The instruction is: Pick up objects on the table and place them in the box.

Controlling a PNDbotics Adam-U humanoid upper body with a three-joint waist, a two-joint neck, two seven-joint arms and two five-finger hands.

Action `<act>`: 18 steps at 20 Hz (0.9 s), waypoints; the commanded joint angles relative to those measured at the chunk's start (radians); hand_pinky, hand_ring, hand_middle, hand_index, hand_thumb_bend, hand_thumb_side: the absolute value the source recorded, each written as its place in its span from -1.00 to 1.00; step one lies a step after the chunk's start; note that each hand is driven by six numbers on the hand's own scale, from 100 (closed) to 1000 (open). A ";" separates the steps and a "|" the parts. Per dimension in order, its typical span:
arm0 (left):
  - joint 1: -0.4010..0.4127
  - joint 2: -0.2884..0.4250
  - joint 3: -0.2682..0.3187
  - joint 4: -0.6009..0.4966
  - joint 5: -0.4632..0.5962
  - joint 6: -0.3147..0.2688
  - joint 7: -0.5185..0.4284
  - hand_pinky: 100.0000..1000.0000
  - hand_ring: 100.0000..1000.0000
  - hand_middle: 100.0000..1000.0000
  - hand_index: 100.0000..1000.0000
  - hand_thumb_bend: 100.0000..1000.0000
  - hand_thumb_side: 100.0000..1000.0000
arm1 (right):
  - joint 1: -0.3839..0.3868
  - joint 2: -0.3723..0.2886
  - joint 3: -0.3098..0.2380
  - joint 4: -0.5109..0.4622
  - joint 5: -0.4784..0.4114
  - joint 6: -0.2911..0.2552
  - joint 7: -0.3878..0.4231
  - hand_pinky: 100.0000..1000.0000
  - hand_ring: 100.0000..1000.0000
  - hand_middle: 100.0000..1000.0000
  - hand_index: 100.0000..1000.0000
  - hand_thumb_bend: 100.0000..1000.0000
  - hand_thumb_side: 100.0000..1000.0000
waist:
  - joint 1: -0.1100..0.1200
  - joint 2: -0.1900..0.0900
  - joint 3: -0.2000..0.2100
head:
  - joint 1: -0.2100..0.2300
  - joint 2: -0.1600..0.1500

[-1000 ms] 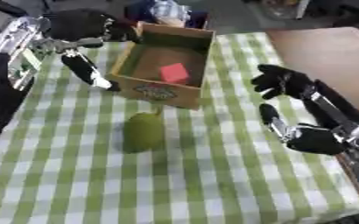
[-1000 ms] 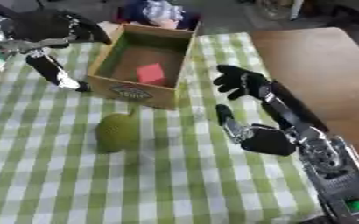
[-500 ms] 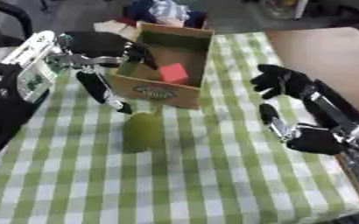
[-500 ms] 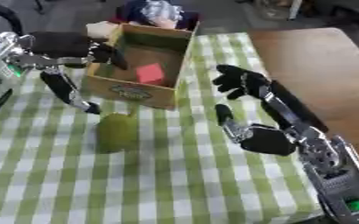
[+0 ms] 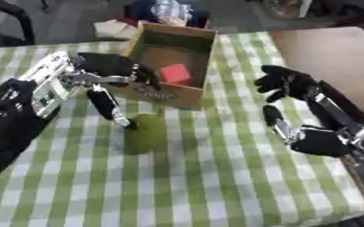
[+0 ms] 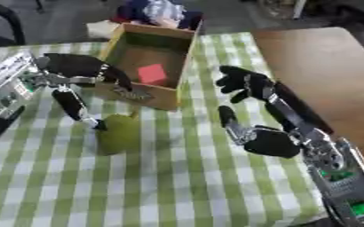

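Nearest, the green-and-white checked tablecloth fills the foreground. On it lies a green pear-shaped fruit, in the left half and just in front of the box. The left hand reaches in from the left side above the fruit: its thumb points down with its tip touching or just over the fruit's top, while the other fingers reach across the box's front wall. The hand is spread wide and has hold of nothing. The right hand rests to the right of the box, fingers relaxed and uncurled, its thumb pointing left and toward the far edge, also holding nothing.

Farther back stands the cardboard box, open at the top, with a red block lying on its floor. Beyond the box, at the table's far edge, sits a bundle of dark blue and pale cloth.

The right eye view shows more of the bare brown tabletop beside the cloth and the silver forearm with a green light on it; the left eye view shows more of the left arm's black sleeve.
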 commanded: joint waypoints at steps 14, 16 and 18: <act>0.027 0.020 -0.024 0.038 0.098 -0.227 -0.353 0.40 0.02 -0.14 0.01 -0.63 -0.65 | -0.015 -0.017 -0.001 -0.010 -0.002 -0.007 0.030 0.27 0.38 0.44 0.94 -1.00 -0.08 | -0.001 -0.012 0.001 | -0.005 -0.016; 0.025 0.018 -0.013 0.042 0.113 -0.219 -0.346 0.34 -0.10 -0.28 -0.14 -0.72 -0.70 | -0.015 -0.017 -0.003 -0.010 -0.001 -0.006 0.027 0.27 0.38 0.44 0.94 -1.00 -0.08 | -0.002 -0.012 0.001 | -0.005 -0.015; 0.020 0.020 0.002 0.040 0.124 -0.208 -0.328 0.33 -0.11 -0.30 -0.17 -0.74 -0.73 | -0.015 -0.017 -0.004 -0.010 -0.001 -0.006 0.025 0.27 0.38 0.44 0.94 -1.00 -0.08 | -0.003 -0.012 0.002 | -0.006 -0.017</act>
